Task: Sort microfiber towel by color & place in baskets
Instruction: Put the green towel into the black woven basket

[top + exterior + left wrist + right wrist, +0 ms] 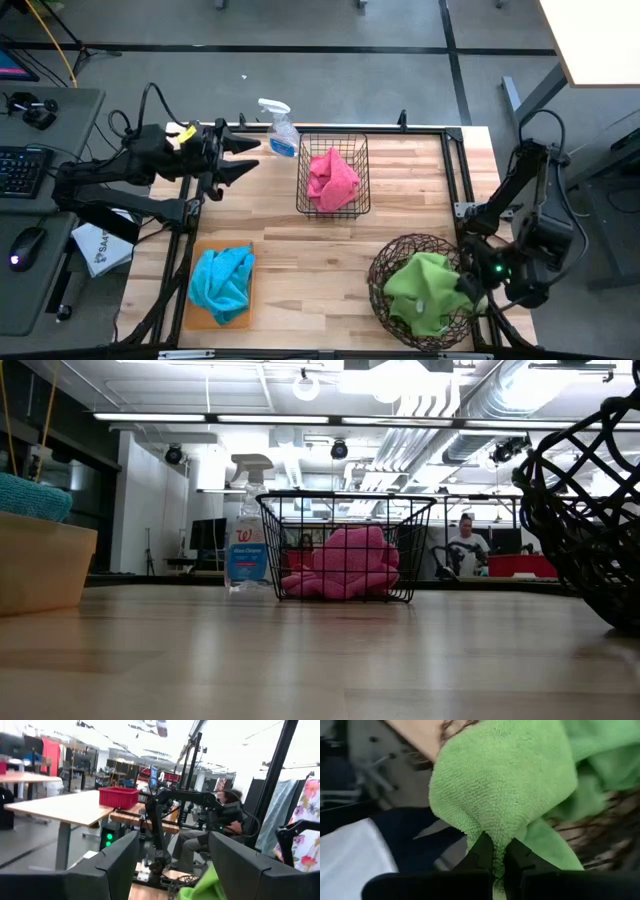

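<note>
Right claw (493, 854) pinches green microfiber towel (425, 288), I hold it over round dark-brown twig basket (385, 270) to drop | left claw (245, 158) open, parked above bench (300, 260) edge

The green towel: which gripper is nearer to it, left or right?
Right. The right gripper is shut on the green towel at the round basket. The left gripper is open, far across the table near the spray bottle.
</note>
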### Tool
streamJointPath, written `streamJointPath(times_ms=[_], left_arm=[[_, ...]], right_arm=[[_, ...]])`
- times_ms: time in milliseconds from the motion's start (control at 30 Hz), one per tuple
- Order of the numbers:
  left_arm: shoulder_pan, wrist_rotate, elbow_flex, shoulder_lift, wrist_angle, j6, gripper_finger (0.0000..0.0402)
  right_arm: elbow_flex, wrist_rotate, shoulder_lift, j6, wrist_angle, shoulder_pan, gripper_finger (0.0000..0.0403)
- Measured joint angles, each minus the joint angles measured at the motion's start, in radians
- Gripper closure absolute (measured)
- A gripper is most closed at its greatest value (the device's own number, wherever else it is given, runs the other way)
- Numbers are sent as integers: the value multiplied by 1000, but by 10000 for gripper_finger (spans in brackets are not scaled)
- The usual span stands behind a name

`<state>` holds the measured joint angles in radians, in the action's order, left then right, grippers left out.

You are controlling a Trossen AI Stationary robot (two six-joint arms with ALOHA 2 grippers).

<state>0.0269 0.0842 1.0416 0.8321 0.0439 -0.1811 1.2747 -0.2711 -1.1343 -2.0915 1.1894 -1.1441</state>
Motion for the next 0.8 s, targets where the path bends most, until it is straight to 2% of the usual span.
streamJointPath(times_ms=[100,267,400,533,667,800], left_arm=[[0,0,0,14,2,-38,172],[0,1,0,53,1,-81,172],[0,1,0,89,-1,-104,172],[-1,1,0,119,1,-105,172],[-1,1,0,135,0,-105,172],[-1,1,0,138,-14,-105,172]], right_arm=[[0,-26,0,-11,79,-9,401],[1,-193,-18,7,94,23,401],[0,-183,-103,57,109,69,399],[-43,-104,-220,83,46,102,395],[-103,78,-329,56,-43,133,389],[-154,150,-402,30,-175,160,347]])
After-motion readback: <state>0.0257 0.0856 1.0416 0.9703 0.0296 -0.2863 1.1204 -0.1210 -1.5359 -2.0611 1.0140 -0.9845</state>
